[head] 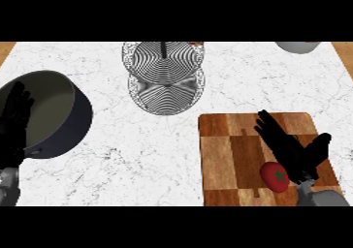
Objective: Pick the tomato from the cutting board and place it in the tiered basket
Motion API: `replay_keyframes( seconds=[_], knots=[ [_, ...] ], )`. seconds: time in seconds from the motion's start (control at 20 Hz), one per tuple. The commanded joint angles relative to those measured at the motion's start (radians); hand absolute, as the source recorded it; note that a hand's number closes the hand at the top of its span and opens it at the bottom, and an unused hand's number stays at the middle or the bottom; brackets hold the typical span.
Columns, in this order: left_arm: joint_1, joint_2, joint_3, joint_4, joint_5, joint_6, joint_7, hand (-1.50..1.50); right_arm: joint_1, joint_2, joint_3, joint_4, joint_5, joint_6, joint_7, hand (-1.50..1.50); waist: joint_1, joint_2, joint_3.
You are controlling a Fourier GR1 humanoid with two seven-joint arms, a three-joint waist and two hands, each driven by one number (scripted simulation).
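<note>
At lower right on the board (230,160), my right hand (294,150), fingers spread, hovers by the tomato (275,176); round, slippery, I'd cup its sides.

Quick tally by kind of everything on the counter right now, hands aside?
Tomato: 1
Cutting board: 1
Tiered basket: 1
Dark pot: 1
Grey bowl, cut off by the top edge: 1
Total: 5

A single head view looks steeply down from above onto a white marble counter (136,160). The camera faces away from the robot: both forearms enter from the lower edge. Wooden floor shows past the counter's far corners. There is no second view.
</note>
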Motion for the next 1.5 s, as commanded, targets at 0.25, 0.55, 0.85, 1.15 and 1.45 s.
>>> replay_keyframes(
  seconds=[0.25, 0.55, 0.85, 1.15, 1.45],
  knots=[
    [0.031, -0.042, -0.087, -0.029, 0.08, -0.154, 0.023, 0.0, -0.137, -0.023, 0.166, -0.392, 0.007, 0.389, -0.262, 1.5, -0.02, -0.052, 0.03],
    [0.049, -0.057, -0.068, 0.0, 0.156, -0.267, 0.013, 0.0, 0.169, -0.076, 0.029, -0.351, 0.292, -0.001, -0.342, -1.5, -0.024, -0.025, 0.03],
    [0.056, -0.079, -0.074, -0.037, 0.136, -0.245, 0.031, 0.0, 0.211, -0.301, -0.086, -0.514, 0.408, 0.055, -0.419, -1.5, -0.028, -0.029, 0.029],
    [0.094, -0.049, -0.041, -0.016, 0.16, -0.295, -0.001, 0.0, 0.193, -0.58, -0.144, -0.639, 0.632, 0.115, -0.271, -1.5, -0.032, -0.032, 0.025],
    [0.056, -0.073, -0.057, -0.031, 0.136, -0.263, 0.036, 0.0, 0.257, -0.767, -0.085, -0.791, 0.732, 0.308, -0.109, -1.5, -0.029, -0.03, 0.027]
  ],
)
